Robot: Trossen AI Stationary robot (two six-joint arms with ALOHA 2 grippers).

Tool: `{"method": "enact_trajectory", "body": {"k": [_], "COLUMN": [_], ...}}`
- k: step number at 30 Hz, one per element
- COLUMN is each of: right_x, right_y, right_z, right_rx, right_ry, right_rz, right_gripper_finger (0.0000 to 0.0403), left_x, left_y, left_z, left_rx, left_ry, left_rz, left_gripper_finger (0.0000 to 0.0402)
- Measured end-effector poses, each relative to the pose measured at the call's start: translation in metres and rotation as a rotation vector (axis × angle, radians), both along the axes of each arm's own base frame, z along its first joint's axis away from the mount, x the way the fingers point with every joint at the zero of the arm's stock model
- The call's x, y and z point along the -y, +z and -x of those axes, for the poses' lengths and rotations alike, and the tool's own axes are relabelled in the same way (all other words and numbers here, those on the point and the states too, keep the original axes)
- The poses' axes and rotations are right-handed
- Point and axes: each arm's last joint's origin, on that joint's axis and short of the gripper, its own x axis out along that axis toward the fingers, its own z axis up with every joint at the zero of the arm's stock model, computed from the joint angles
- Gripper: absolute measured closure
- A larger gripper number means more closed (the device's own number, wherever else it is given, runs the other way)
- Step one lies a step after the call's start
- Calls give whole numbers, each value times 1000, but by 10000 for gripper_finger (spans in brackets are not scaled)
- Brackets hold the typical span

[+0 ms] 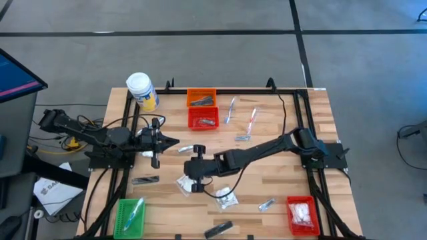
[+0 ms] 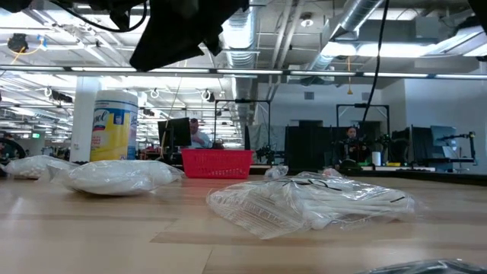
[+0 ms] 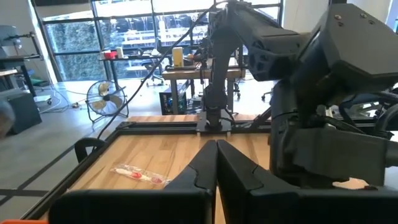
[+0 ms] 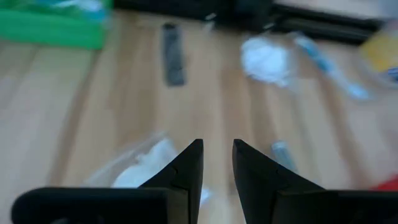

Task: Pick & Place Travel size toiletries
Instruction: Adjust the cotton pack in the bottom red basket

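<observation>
Travel size toiletries lie scattered on the wooden table: white packets (image 1: 227,197), a dark tube (image 1: 145,180), a foil sachet (image 1: 267,204) and clear sticks (image 1: 231,110). My right gripper (image 1: 193,183) hangs over the table's middle, slanting down above a clear-plastic packet (image 4: 146,165), also seen in the low view (image 2: 312,202). Its fingers (image 4: 217,162) stand slightly apart with nothing between them. My left gripper (image 1: 170,141) waits at the left, level and shut (image 3: 216,163), holding nothing.
A white jar (image 1: 142,90) stands at the far left. Orange (image 1: 201,98) and red (image 1: 203,119) baskets sit at the far middle, a green basket (image 1: 130,215) near left, and a red basket (image 1: 301,215) with white packets near right. Another dark tube (image 1: 218,229) lies at the near edge.
</observation>
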Motion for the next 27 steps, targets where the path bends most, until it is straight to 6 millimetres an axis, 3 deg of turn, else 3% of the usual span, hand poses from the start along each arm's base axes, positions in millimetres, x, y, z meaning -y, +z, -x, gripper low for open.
{"method": "enact_trajectory", "body": {"k": [5,10,13,19,24,27], "right_x": [-6,-10,-13,-37,-69,-94], "right_y": [0,35,58,102,122,122], "right_z": [10,44,74,157,222,255], "right_rx": [-48,-153,-234,-408,-478,-532], "right_ry": [-41,-36,-53,-101,-151,-209], "right_rz": [103,109,97,28,-63,-145], "right_gripper_finger": [324,324,324,324,324,324], "left_x": [0,0,0,0,-1,-3], "left_y": [0,0,0,0,1,2], "left_z": [0,0,0,0,0,-1], "left_rx": [-1,0,0,2,12,21], "left_ry": [0,0,0,0,4,20], "left_rz": [-1,-4,-4,-4,-6,-17], "left_gripper_finger": [401,401,401,401,401,401]}}
